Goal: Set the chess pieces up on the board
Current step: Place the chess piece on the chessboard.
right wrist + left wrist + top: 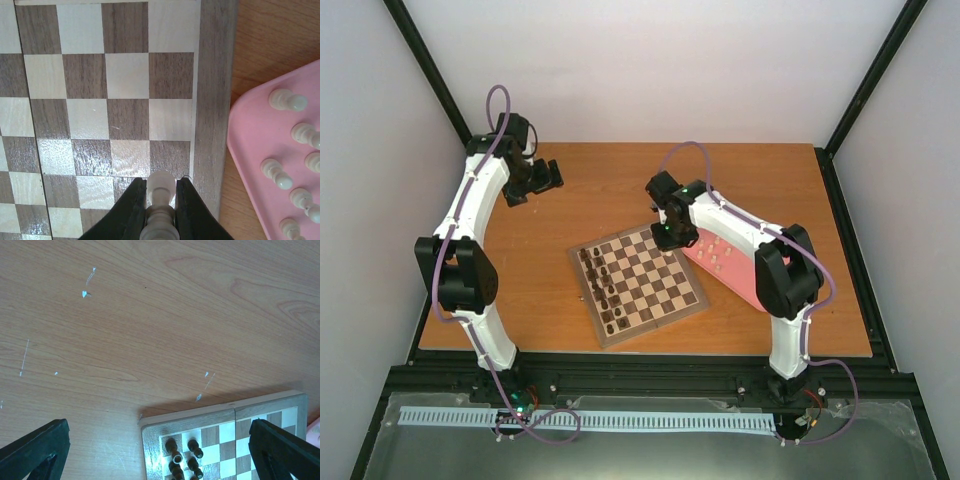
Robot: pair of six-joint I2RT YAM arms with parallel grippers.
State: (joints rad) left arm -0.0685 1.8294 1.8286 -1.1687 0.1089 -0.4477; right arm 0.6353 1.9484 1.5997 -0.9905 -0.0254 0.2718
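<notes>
Pale cream chess piece (160, 192), likely light, rigid: right fingers (129, 212) pinch its neck above brown-checked wooden board's (212, 100) edge; left fingers (35, 447) spread, empty.

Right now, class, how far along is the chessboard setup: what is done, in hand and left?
Done: the dark pieces stand in two rows along the left side of the board. In hand: the right gripper holds one pale piece over its right edge. Left: the other pale pieces sit in the pink tray.
</notes>
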